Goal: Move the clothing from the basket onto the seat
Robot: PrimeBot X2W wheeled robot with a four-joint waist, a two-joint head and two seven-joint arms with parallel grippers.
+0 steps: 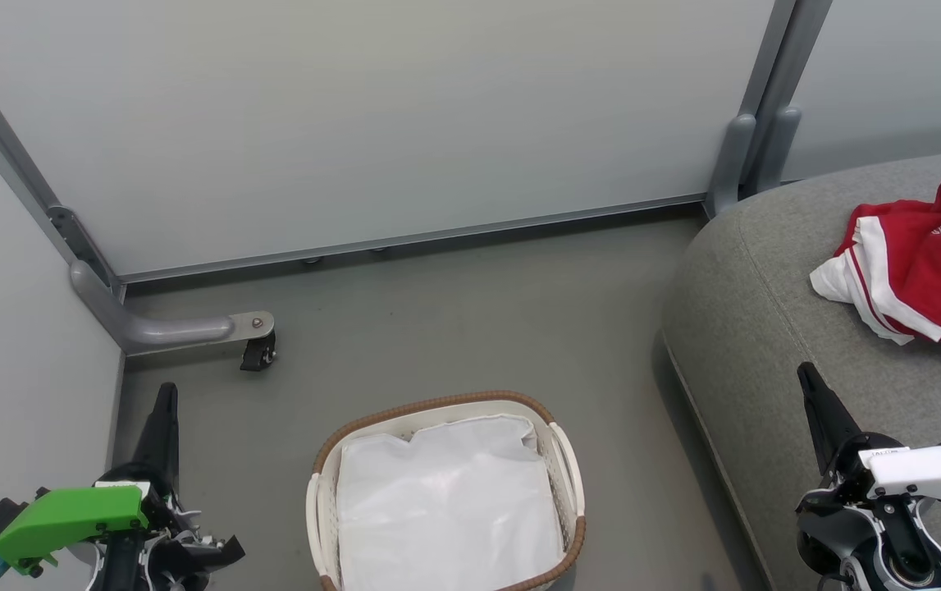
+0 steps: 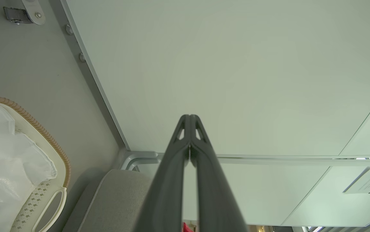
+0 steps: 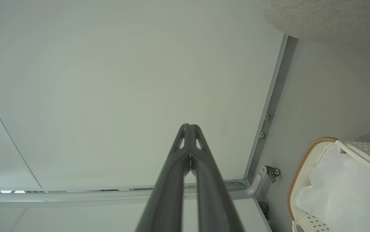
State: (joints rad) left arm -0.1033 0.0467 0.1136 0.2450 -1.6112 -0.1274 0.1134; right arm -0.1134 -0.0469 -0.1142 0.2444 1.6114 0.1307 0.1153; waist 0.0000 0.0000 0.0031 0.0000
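One clothing heap (image 1: 921, 271) on seat (image 1: 765, 328), one basket (image 1: 437, 404), left claw (image 2: 189, 118), right claw (image 3: 189, 127) both closed, empty.

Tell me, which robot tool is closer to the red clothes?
The right one. The right tool is by the sofa, just below the red clothes in the head view. The left tool is far off, beyond the basket.

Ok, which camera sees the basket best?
The head view: the basket sits bottom centre, nearly its whole brown rim and white liner showing. The left wrist view catches one end at its left edge; the right wrist view, part at its lower right.
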